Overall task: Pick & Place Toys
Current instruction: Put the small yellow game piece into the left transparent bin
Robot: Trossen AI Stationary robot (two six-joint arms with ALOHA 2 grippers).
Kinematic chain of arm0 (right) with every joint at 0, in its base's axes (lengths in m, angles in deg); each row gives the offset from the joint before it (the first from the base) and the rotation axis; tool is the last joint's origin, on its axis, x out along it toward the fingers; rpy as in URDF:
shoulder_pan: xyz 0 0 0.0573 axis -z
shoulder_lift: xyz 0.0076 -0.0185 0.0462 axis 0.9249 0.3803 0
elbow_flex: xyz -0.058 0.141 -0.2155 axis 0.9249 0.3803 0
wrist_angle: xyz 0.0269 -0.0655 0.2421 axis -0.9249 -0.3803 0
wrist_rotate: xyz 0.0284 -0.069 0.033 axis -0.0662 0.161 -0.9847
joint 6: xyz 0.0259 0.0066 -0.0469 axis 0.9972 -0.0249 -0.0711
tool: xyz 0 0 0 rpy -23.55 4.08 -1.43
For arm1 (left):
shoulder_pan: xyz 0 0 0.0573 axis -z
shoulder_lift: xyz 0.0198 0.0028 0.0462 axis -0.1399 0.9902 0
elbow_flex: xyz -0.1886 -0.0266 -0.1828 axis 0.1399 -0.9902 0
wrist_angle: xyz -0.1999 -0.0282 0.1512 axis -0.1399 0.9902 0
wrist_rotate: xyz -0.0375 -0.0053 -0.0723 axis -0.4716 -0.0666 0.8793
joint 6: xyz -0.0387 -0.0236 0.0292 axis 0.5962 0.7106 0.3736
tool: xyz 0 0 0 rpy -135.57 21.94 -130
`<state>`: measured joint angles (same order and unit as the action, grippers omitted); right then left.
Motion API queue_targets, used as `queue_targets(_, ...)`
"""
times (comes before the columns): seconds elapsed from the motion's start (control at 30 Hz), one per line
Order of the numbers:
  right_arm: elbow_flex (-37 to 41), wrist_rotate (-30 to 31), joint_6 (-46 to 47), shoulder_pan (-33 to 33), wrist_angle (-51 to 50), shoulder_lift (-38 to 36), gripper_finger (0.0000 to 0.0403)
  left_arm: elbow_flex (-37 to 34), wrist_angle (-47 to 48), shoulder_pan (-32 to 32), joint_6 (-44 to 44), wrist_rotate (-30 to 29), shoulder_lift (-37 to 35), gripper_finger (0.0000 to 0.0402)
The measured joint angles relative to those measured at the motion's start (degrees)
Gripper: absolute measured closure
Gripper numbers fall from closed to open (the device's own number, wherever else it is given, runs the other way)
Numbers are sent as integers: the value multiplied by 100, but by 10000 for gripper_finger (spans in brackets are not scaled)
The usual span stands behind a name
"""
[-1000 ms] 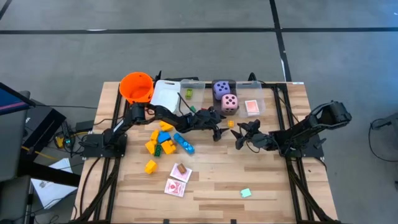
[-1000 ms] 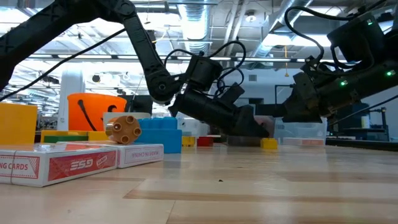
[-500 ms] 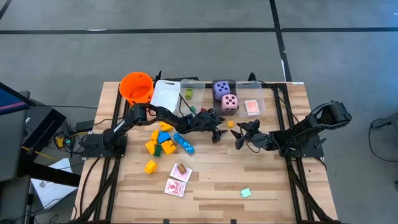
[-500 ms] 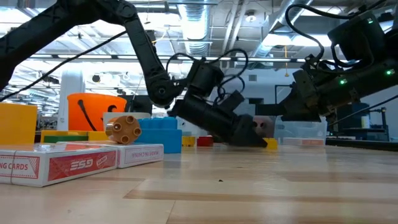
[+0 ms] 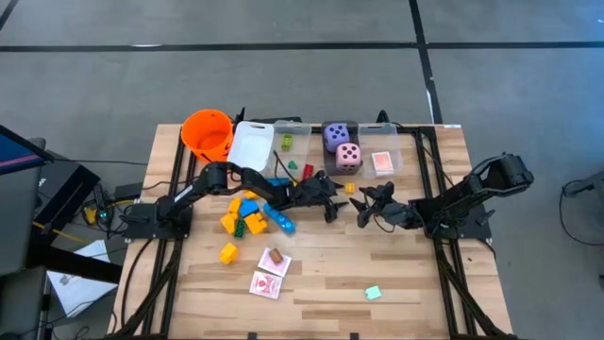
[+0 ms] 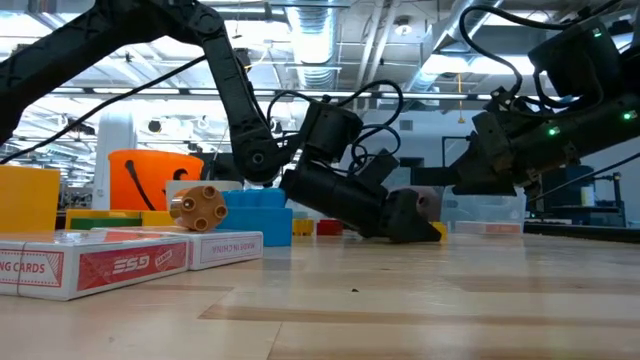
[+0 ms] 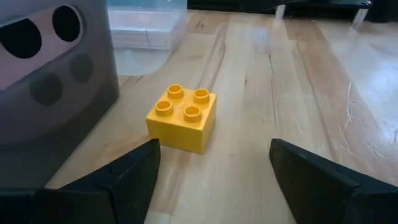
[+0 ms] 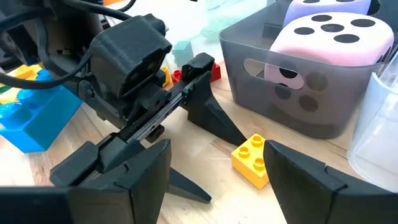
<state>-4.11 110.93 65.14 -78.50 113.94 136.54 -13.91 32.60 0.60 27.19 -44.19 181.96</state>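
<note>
A small yellow block [image 7: 182, 117] rests flat on the wooden table beside the grey bin [image 7: 56, 74]; it also shows in the high view [image 5: 350, 188]. My left gripper [image 7: 211, 168] is open, low over the table, its fingers just short of the block and to either side of it. It touches nothing. My right gripper [image 8: 217, 174] is open and empty, a little to the block's right in the high view [image 5: 362, 206]. The pink die [image 8: 329, 37] and the purple die [image 8: 329, 6] sit in the grey bin. Red-patterned cards [image 5: 381, 162] lie in a clear bin.
Several yellow, blue and green blocks [image 5: 247, 212] lie at mid-left. Card packs [image 5: 271, 274] and a green block [image 5: 373, 293] lie near the front edge. The orange bucket [image 5: 208, 132] and a clear bin [image 5: 293, 142] stand at the back. A red block lies beside it and green blocks [image 5: 300, 170] lie in it.
My left gripper has come down to just above the table and a little toward the near edge, ending close to the small yellow block. The block has stayed where it was.
</note>
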Motion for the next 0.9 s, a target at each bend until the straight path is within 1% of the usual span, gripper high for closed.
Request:
queue_targets(0.17, 0, 0, 2, 12, 21, 0, 154, 79, -3, 17, 49, -233, 15, 103)
queue_targets(0.37, -68, 7, -6, 13, 26, 0, 154, 332, 59, 38, 62, -475, 43, 103)
queue_targets(0.5, -165, 3, -143, 13, 20, 0, 154, 696, 28, 35, 169, -638, 358, 103)
queue_targets(0.67, -205, -11, -245, -35, 12, 0, 154, 1240, -8, 76, 328, -649, 882, 103)
queue_targets(0.77, -205, -17, -245, -44, -42, 0, 154, 1339, -31, 115, 350, -658, 1052, 103)
queue_targets(0.9, -205, -17, -243, -44, -120, 0, 154, 1342, -27, 141, 362, -655, 1084, 110)
